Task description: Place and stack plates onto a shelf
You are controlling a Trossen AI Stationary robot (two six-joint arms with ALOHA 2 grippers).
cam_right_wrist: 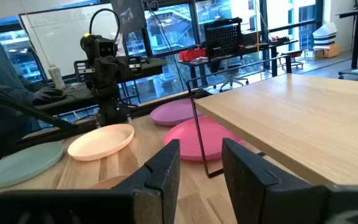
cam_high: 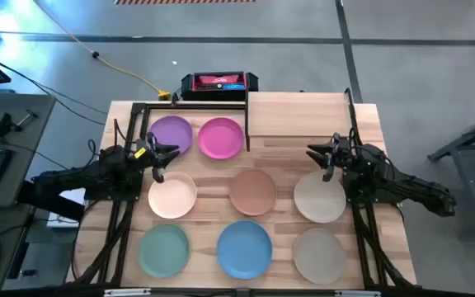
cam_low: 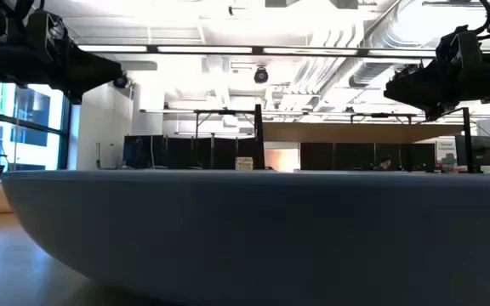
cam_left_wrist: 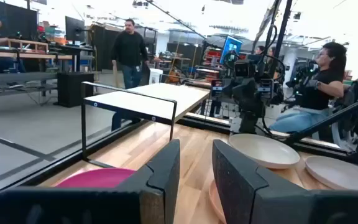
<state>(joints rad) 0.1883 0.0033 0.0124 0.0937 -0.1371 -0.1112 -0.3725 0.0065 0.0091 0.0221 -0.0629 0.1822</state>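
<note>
Several round plates lie flat on the wooden table: purple, pink, peach, terracotta, beige, mint, blue and a second beige. The shelf stands on thin black legs at the far right, its board bare. My left gripper hovers open above the table between the purple and peach plates; in its wrist view the fingers hold nothing. My right gripper hovers open by the shelf's near edge, above the beige plate, also holding nothing.
A black and red box sits beyond the table's far edge. Black frame rails run round the far left corner and along both sides. The blue plate's rim fills the low view. People stand and sit in the room beyond.
</note>
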